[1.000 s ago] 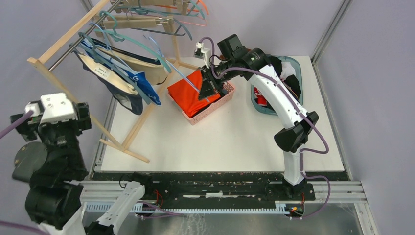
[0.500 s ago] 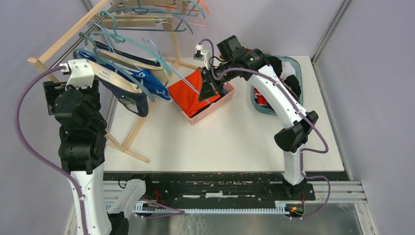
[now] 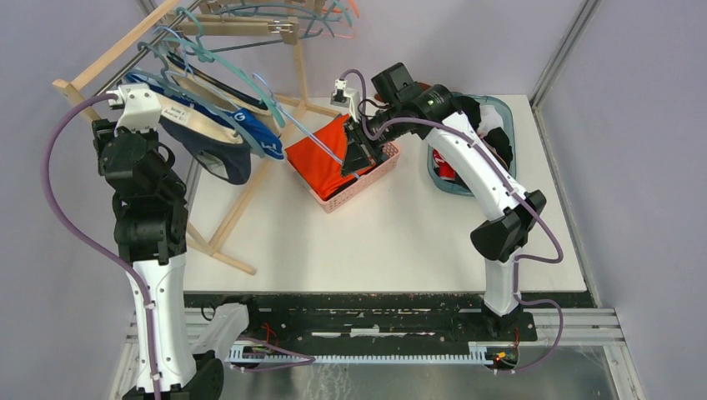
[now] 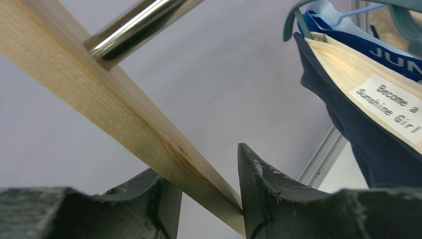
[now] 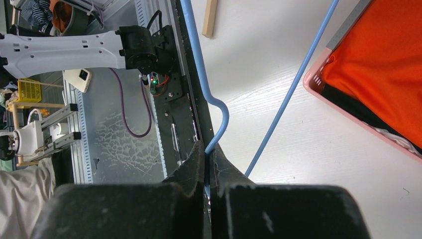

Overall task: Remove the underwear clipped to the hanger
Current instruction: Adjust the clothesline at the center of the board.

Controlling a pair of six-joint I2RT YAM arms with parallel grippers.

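Observation:
Several underwear pieces hang clipped on teal hangers on the wooden rack: a navy one with a white label on its beige inside and a royal blue one. My left gripper is raised at the rack's left end, just left of them. In the left wrist view its jaws stand apart with the rack's wooden slat crossing between them; the navy underwear hangs to the right. My right gripper is shut on a light blue wire hanger over the basket.
A pink basket holds a large orange garment. A teal bin with clothes stands at the back right. The rack's metal rod runs above the slat. Rack legs reach onto the white table's left part.
My left arm has come down slightly and swung in to the rack's left end, and its jaws have narrowed. The hangers and underwear have shifted slightly. The right arm has stayed put.

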